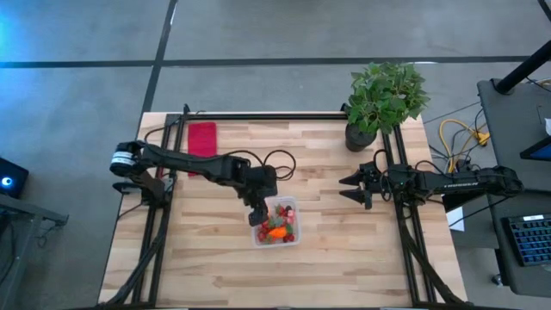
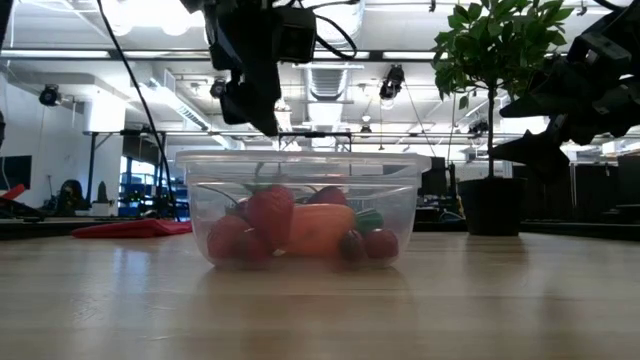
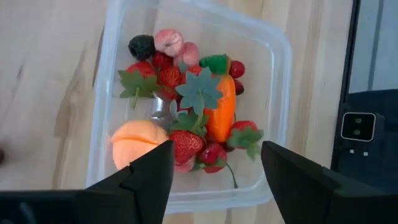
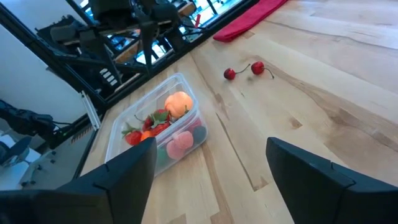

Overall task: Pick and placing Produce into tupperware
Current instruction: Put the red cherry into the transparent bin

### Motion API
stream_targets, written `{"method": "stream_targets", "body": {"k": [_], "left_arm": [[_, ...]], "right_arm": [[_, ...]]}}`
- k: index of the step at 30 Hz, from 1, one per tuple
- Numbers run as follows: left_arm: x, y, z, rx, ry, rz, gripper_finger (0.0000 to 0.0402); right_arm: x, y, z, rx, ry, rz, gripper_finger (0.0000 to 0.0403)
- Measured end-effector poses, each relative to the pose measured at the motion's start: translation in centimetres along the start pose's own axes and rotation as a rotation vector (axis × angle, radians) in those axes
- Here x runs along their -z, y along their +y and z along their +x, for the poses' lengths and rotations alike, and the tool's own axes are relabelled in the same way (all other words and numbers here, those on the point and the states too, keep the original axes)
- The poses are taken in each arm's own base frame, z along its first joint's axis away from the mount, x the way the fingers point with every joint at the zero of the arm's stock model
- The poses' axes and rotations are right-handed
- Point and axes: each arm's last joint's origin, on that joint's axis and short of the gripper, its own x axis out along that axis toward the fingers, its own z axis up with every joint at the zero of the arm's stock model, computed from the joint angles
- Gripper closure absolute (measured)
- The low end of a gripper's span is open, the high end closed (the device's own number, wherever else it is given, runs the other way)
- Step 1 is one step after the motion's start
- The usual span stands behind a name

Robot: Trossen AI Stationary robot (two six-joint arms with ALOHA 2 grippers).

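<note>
Looking down, the left gripper [image 1: 258, 209] hangs open over the tupperware [image 1: 275, 221] at mid-table; the right gripper [image 1: 351, 189] waits open, well apart. Level view: strawberries [image 2: 270, 213] inside. Left wrist: carrot [image 3: 221, 109] and peach [image 3: 138, 140] inside. Right wrist: two cherries [image 4: 244, 71] on the table.

tupperware [image 4: 155, 124] holds produce | two cherries [image 4: 244, 70] loose on table [image 4: 323, 93] | red cloth [image 4: 249, 18] beyond
</note>
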Motion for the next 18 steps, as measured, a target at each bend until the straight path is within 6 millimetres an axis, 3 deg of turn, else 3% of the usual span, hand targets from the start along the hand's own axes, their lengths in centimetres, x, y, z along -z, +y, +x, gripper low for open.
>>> {"method": "stream_targets", "body": {"k": [4,9,13,18], "left_arm": [[-1.3,-0.3,-1.8,-0.057,-0.096,0.049,0.0174],[-2.9,0.7,-3.5,-0.251,-0.191,0.277,0.0174],[-3.7,3.6,-3.6,-0.366,-0.171,0.365,0.0173],[-3.8,8.8,-1.6,-0.414,-0.059,0.279,0.0173]], "right_arm": [[0.0,0.0,0.0,0.0,0.0,0.0,0.0106],[0.0,0.0,0.0,0.0,0.0,0.0,0.0111],[0.0,0.0,0.0,0.0,0.0,0.0,0.0112],[0.0,0.0,0.0,0.0,0.0,0.0,0.0107]]}}
